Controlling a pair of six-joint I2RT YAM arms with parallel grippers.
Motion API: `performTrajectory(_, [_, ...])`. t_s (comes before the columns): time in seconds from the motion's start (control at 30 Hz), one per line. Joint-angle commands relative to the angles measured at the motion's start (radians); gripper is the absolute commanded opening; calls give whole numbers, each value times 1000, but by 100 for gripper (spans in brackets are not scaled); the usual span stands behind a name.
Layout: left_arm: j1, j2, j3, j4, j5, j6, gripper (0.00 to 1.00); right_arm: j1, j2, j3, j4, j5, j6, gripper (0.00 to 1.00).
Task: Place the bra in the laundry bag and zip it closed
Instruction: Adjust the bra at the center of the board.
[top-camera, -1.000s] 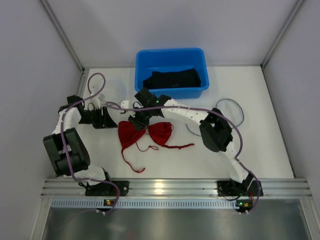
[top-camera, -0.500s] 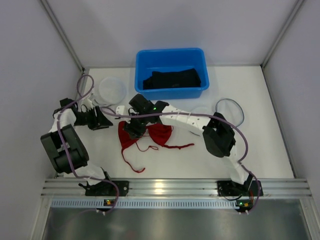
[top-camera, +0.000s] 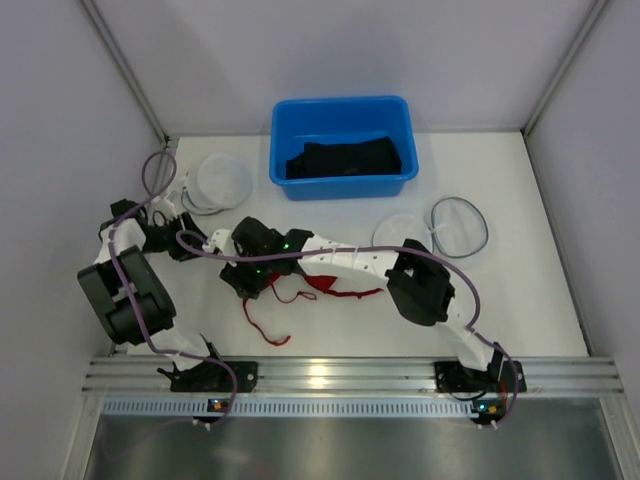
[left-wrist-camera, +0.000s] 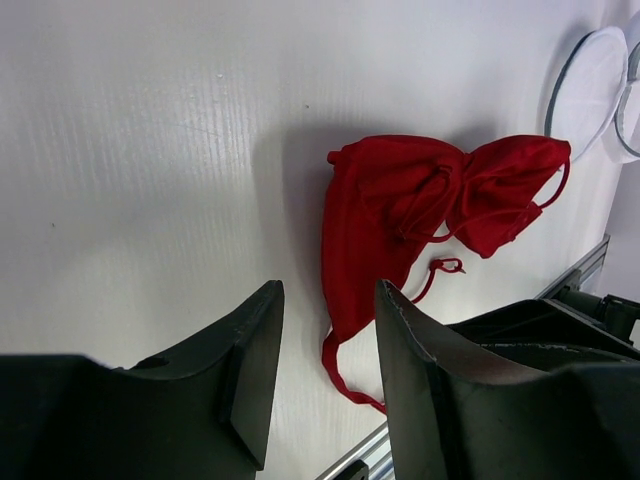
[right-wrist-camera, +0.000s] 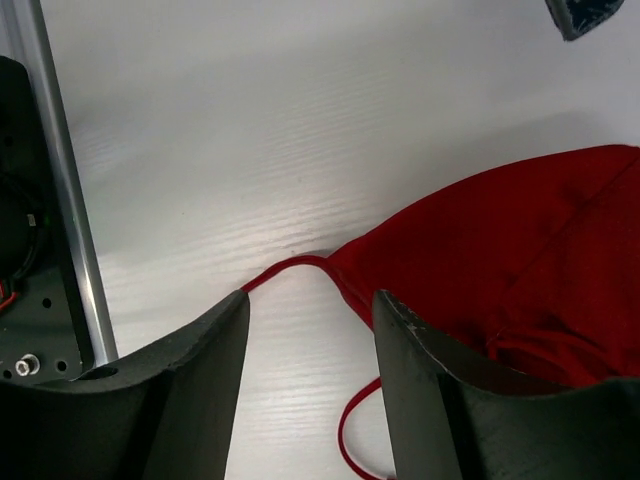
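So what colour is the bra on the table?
The bra is plain red, without pattern; the left wrist view shows it best.

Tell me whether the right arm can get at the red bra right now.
Probably yes. The right gripper hangs just over the red bra with its fingers apart. The bra's edge shows between them, and nothing covers the cloth.

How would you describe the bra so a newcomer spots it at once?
Start at the blue bin at the back and come toward the near edge. The bra lies crumpled there, the only red thing, with thin strings trailing.
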Motion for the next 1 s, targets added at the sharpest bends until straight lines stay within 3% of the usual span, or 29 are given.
performTrajectory(0.0, [17, 15, 31, 33, 22, -12, 47, 15, 24, 36, 60, 46, 75, 53])
performTrajectory(0.17, [25, 4, 31, 33, 16, 1, 48, 8, -113, -147, 128, -72, 75, 49])
performTrajectory(0.43, [25, 9, 39, 33, 11, 3, 48, 40, -270, -415, 100, -242, 12, 61])
performTrajectory(0.57, [28, 15, 39, 33, 11, 4, 47, 61, -237, -350, 73, -239, -2, 70])
performTrajectory(0.7, [28, 22, 34, 41, 8, -11, 47, 84, -140, -204, -3, -207, 4, 68])
performTrajectory(0.97, [29, 13, 22, 44, -6, -3, 48, 87, -26, -144, 22, -124, 21, 65])
